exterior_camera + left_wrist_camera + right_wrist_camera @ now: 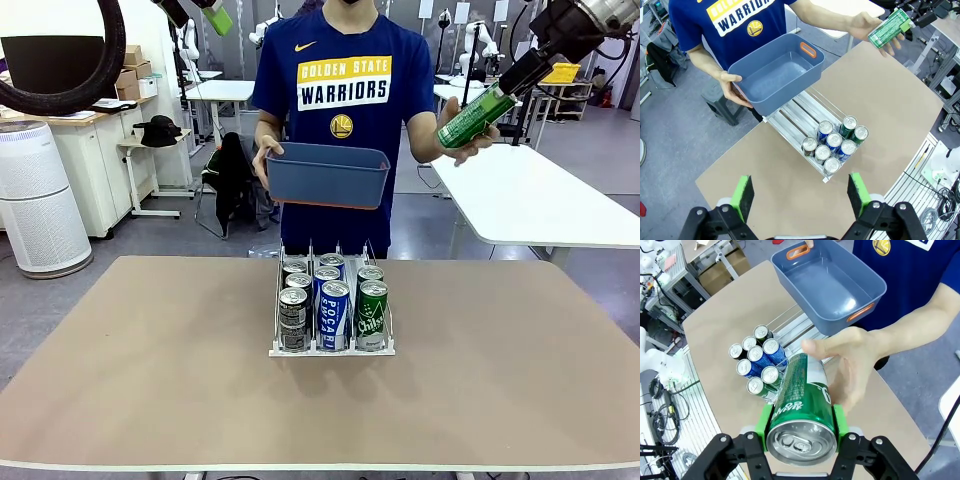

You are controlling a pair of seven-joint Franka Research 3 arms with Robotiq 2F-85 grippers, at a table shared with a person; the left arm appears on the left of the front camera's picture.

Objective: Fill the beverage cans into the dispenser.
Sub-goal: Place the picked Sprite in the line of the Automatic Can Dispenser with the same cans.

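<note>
The right gripper (801,436) has its green pads clamped on the sides of a green can (802,412), near its silver top. The can is up in the air, well off to the right of the dispenser (331,349) and far above it, with the person's open hand (462,128) cupped under it. The can is rigid, smooth and rounded, probably heavy if full, so it could slide in a side pinch; a hold across the middle of the body looks safest.

The left gripper (800,196) hangs high off to the left of the dispenser, jaws spread wide and empty.

Eight cans (333,303) stand at the dispenser's front: three each in the left and middle lanes and two in the right. Behind them the lanes run bare. The person holds an empty blue-grey bin (328,174) above the dispenser's far end, so the room to bring the can down there is tight. The brown table (140,360) around it lies open.
</note>
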